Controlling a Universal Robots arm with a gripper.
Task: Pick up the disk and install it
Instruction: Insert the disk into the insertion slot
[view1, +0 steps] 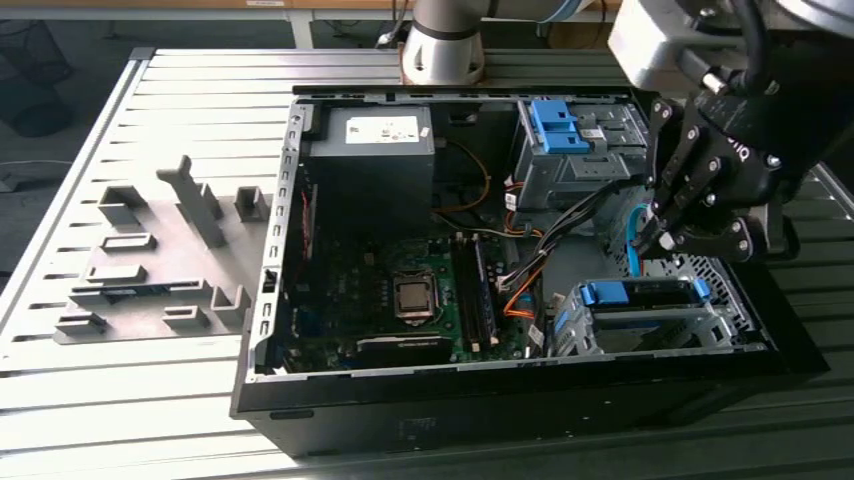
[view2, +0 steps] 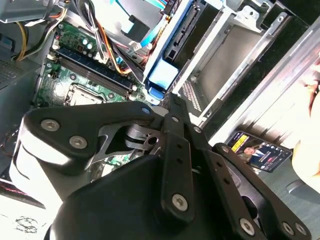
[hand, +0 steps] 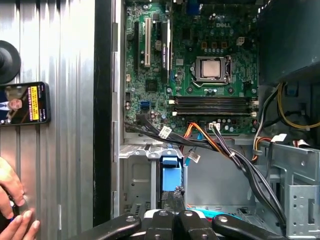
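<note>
In the exterior view: hangs at the view's right, over the right end of an open computer case (view1: 534, 405) lying on a slatted metal table (view1: 134, 400). Keeps the gripper (view1: 654, 240) closed with no disk in it, beside a blue cable. Hovers just above a metal drive cage (view1: 641, 330) in the case's near right corner, beside the motherboard (view1: 400, 290). Further back, holds a second cage with a blue bracket (view1: 554, 125). Left of the case, on the table, carries a set of grey fixtures (view1: 147, 260).

In the second wrist view: reaches past the black linkage to the gripper (view2: 162, 102), shut, with the blue end of the disk (view2: 162, 75) beyond it in the drive cage. Beside the case, shows a phone (view2: 257, 152) on the table and a person's hand (view2: 307, 150) at the edge.

In the first wrist view: looks down on the gripper (hand: 172, 210) with the disk (hand: 170, 170) edge-on ahead of it, over the cage floor, below the motherboard (hand: 200, 65). Outside the case wall, catches the phone (hand: 22, 102) and the hand (hand: 12, 210).
</note>
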